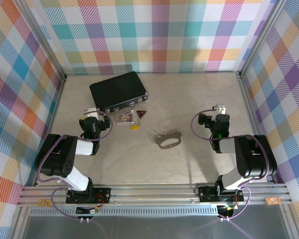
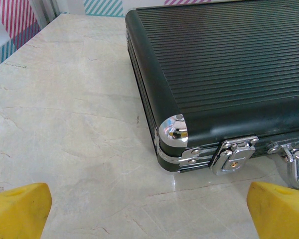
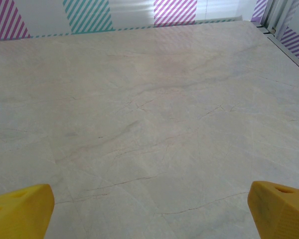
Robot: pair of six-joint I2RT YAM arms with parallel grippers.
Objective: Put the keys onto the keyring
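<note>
Overhead, keyring (image 1: 162, 144) lies centrally; left wrist faces case (image 2: 224, 69).

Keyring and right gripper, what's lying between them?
Nothing: in the top view, the table between the keyring and the right gripper is bare.

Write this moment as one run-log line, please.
left gripper: jaws open, empty, facing black case | right gripper: jaws open, empty, over table | keys: at keyring | keyring: mid-table
</note>
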